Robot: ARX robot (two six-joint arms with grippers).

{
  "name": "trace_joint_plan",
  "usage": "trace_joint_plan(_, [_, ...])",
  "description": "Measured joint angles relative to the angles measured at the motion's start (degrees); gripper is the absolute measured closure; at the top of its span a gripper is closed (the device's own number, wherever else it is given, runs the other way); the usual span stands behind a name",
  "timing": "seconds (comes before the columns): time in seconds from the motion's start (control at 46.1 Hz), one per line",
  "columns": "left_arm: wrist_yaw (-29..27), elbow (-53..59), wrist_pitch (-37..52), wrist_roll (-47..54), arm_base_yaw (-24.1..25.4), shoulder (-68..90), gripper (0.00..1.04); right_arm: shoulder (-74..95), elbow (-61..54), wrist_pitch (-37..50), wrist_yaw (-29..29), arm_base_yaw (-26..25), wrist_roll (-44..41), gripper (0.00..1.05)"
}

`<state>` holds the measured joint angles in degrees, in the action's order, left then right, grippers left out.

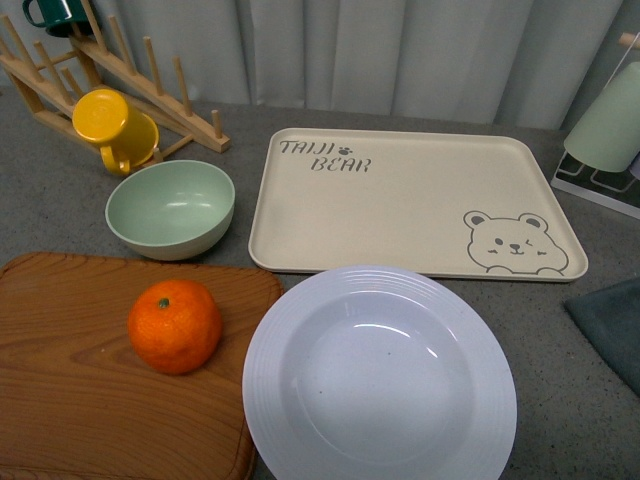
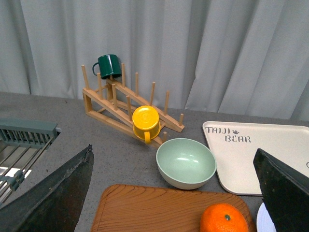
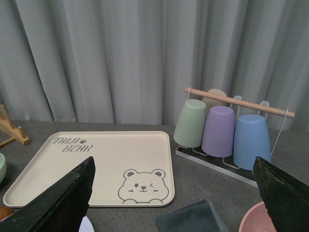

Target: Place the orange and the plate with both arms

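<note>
Soft even light, sharp focus

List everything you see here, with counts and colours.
orange: one, orange, on board
plate: one, white, front centre
board: one, wood, front left
bowl: one, pale green, behind board
tray: one, beige, behind plate
mugs: two, yellow and dark green, on rack
rack: one, wood, back left
cups: four, green, purple, blue, beige, on stand, right
cloth: one, grey, right
dish: one, pink, beside cloth
drainer: one, grey, left wrist view only
left gripper: one, black, open
right gripper: one, black, open
</note>
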<state>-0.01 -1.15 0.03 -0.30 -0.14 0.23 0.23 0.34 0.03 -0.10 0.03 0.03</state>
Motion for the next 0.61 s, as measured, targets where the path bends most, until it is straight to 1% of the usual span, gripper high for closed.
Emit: trace_joint_plan(0.607, [0.00,0.00,0.00,0.00,0.00,0.00,0.06,0.00,0.00,0.00,0.00,0.00,-0.02,0.09])
